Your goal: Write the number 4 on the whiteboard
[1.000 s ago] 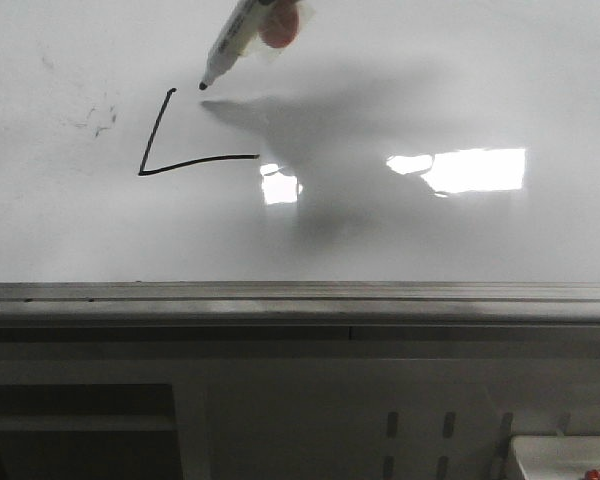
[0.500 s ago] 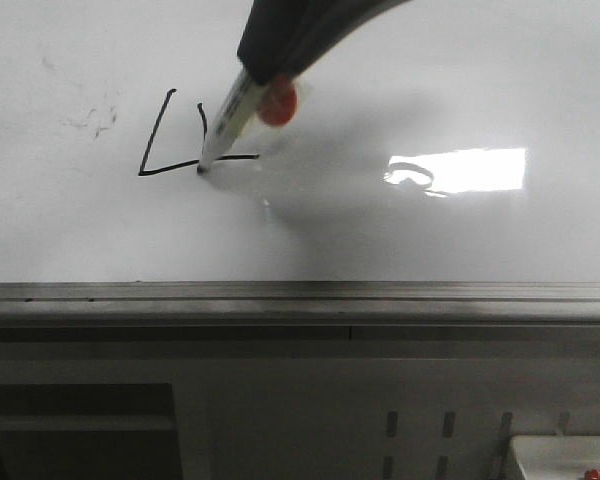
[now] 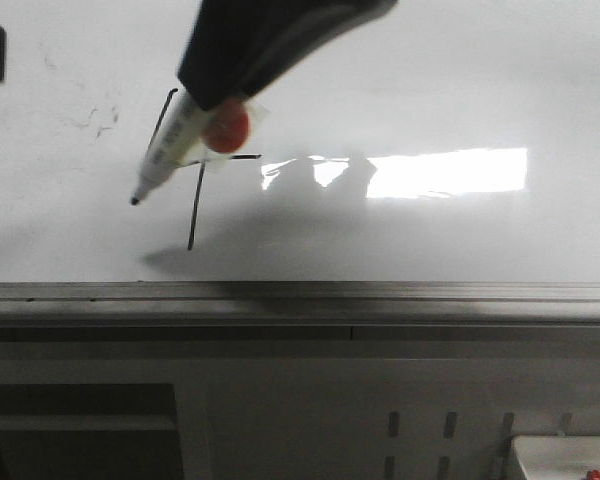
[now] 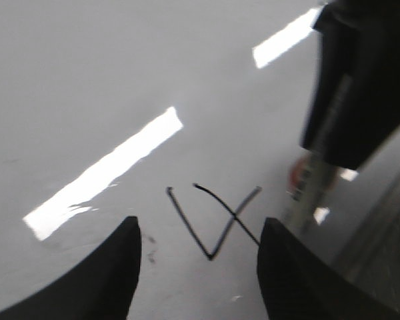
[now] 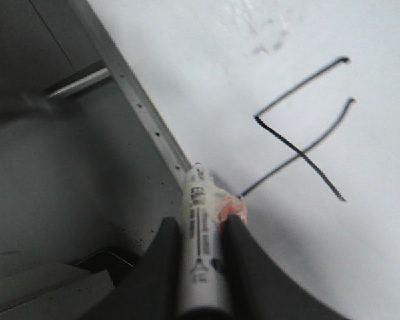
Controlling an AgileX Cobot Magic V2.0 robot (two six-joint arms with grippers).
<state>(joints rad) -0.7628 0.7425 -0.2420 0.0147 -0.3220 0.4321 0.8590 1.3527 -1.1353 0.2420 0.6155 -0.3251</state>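
The whiteboard [image 3: 430,90] fills the front view, its grey rim [image 3: 300,295] along the near edge. The black number 4 [image 3: 194,215] is drawn on it; its upper part is hidden behind the marker and my right gripper. It shows nearly whole in the left wrist view [image 4: 213,223] and the right wrist view [image 5: 300,137]. My right gripper [image 5: 201,227] is shut on a white marker [image 3: 165,150], whose black tip hangs off the board, left of the stem. My left gripper [image 4: 199,267] is open and empty, above the board beside the 4.
Faint grey smudges [image 3: 98,118] lie left of the 4. A bright light reflection [image 3: 445,172] lies to its right. Below the rim is a grey frame with slots [image 3: 420,425]. A white box [image 3: 565,455] sits at the lower right corner.
The marker drew the long stem down across the horizontal stroke, then lifted off and moved left. My right gripper came lower and nearer. The edge of my left gripper entered at upper left.
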